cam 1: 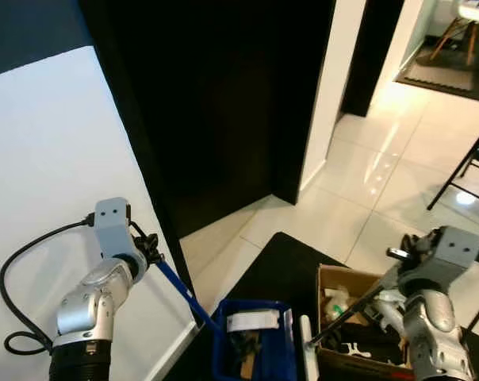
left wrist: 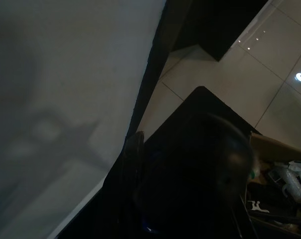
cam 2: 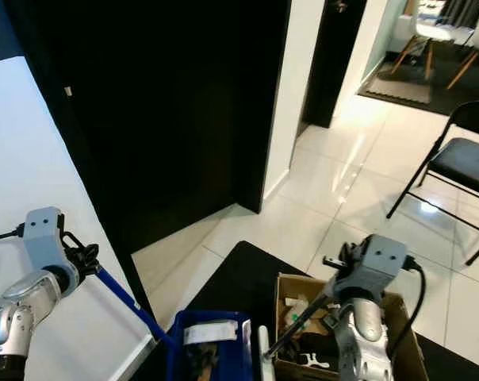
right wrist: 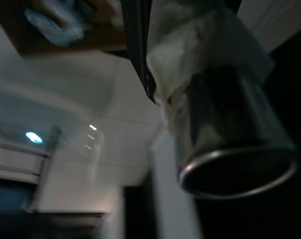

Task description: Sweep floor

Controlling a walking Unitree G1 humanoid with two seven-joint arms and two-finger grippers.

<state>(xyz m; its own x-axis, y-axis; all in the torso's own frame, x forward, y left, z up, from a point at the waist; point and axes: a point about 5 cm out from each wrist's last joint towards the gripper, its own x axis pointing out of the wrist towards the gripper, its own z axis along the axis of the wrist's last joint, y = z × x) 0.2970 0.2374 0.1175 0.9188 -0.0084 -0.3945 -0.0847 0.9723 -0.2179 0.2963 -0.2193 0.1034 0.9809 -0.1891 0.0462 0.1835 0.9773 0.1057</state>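
My left gripper (cam 1: 151, 252) is shut on the long blue handle (cam 1: 180, 290) of a blue dustpan (cam 1: 251, 337). The dustpan sits low in front of me on a black mat (cam 1: 279, 266), with white paper and dark scraps in it. My right gripper (cam 1: 396, 278) is shut on a thin dark broom handle (cam 1: 352, 312). That handle slants down to a white piece (cam 1: 305, 349) beside the dustpan. In the right wrist view, a metal tube end (right wrist: 230, 149) wrapped in clear tape lies alongside a black finger (right wrist: 138, 50).
An open cardboard box (cam 1: 331, 278) of odds and ends stands on the mat under my right arm. A white wall (cam 1: 49, 159) is close on my left, with a dark door panel (cam 1: 224, 95) ahead. Glossy tiles stretch to the right, where a black folding chair (cam 2: 461, 159) stands.
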